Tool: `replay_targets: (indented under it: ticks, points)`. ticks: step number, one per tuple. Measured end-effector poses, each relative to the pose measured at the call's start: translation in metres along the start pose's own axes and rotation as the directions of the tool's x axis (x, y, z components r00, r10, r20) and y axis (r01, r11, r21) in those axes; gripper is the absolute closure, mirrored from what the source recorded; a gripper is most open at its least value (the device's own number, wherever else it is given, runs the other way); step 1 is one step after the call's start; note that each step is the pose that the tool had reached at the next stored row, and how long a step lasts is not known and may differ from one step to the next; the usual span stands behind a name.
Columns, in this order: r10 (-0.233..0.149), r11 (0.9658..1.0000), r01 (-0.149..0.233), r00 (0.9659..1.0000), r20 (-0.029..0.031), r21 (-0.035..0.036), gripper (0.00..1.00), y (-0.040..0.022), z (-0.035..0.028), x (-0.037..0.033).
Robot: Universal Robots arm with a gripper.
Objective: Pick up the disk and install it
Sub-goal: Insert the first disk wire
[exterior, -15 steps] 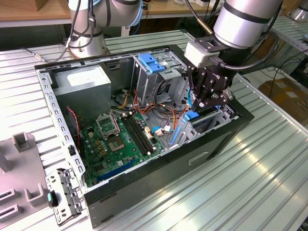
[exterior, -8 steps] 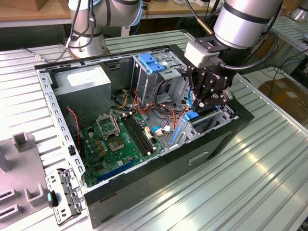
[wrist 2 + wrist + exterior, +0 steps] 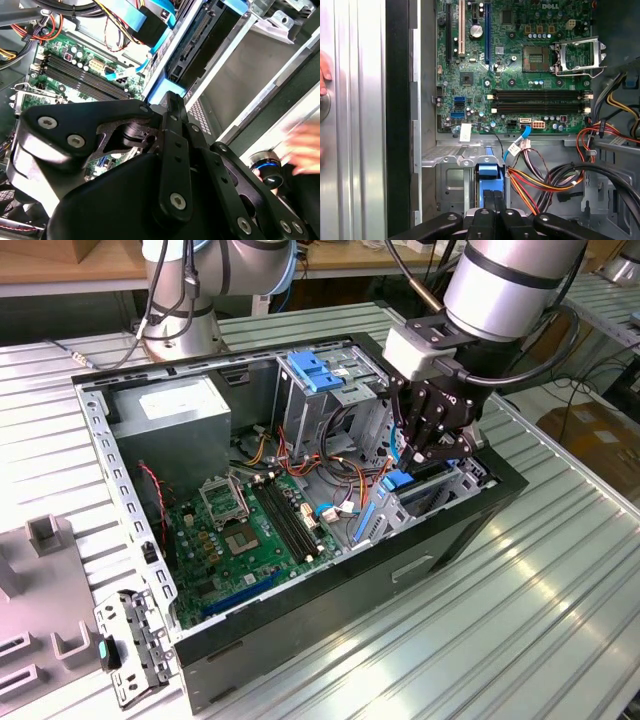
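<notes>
Disk (image 3: 197, 42): dark slab with bright blue rails, standing on edge in the metal drive bay (image 3: 432, 502) at the front corner of the open computer case (image 3: 300, 640).
Disk's near end: a blue end tab, seen in the first wrist view (image 3: 488, 172) just beyond the fingertips.
Gripper (image 3: 420, 455): reaches down into the case over the bay. The fingers are drawn together just short of that blue tab in both wrist views (image 3: 492, 201) – not clamped on the disk, as far as I can judge.
Direction from claw: the disk lies straight ahead of the fingertips, in line with them, with nothing between.
Long axis: runs away from the claw along the bay's rails, deeper into the cage – seemingly the same line along which the claw itself points.
Seating: the disk looks partly inside the bay, but how deep it sits cannot be told.
Neighbours: a bundle of coloured wires (image 3: 535, 182) lies just beside the bay, and the motherboard (image 3: 250, 530) lies beyond it.
Person: a hand (image 3: 305, 147) rests outside the case wall, apart from the claw.
</notes>
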State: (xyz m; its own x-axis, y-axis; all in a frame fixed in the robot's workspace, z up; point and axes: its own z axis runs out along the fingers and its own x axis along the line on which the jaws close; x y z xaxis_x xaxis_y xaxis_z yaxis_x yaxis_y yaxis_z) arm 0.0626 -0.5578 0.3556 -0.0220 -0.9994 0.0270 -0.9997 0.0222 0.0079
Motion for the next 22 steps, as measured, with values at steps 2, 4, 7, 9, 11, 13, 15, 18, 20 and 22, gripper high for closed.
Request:
replay_targets:
  ticks: [2, 4, 7, 9, 11, 13, 15, 18, 20, 22]
  points:
    - [0.000, 1.0000, 0.000, 1.0000, 0.0001, 0.0001, 0.89, -0.0029, 0.0001, -0.0001]
    - [0.000, 1.0000, 0.000, 1.0000, 0.0000, 0.0000, 0.89, -0.0086, 0.0000, -0.0002]
    - [0.000, 1.0000, 0.000, 1.0000, -0.0001, -0.0001, 0.89, -0.0197, -0.0001, -0.0005]
    - [-0.003, 1.0000, 0.003, 1.0000, -0.0001, -0.0001, 0.89, -0.0237, -0.0002, -0.0009]
    - [-0.015, 0.9999, 0.015, 0.9999, -0.0003, -0.0003, 0.89, -0.0249, -0.0012, -0.0009]
    - [-0.030, 0.9995, 0.030, 0.9995, -0.0004, -0.0026, 0.89, -0.0255, -0.0079, -0.0009]
    - [-0.040, 0.9992, 0.040, 0.9992, -0.0005, -0.0044, 0.89, -0.0258, -0.0136, -0.0010]
    - [-0.043, 0.9991, 0.043, 0.9991, -0.0003, -0.0047, 0.89, -0.0262, -0.0135, -0.0015]
    - [-0.043, 0.9991, 0.043, 0.9991, -0.0006, -0.0048, 0.89, -0.0262, -0.0136, -0.0015]
    - [-0.043, 0.9991, 0.043, 0.9991, -0.0006, -0.0048, 0.89, -0.0262, -0.0136, -0.0015]
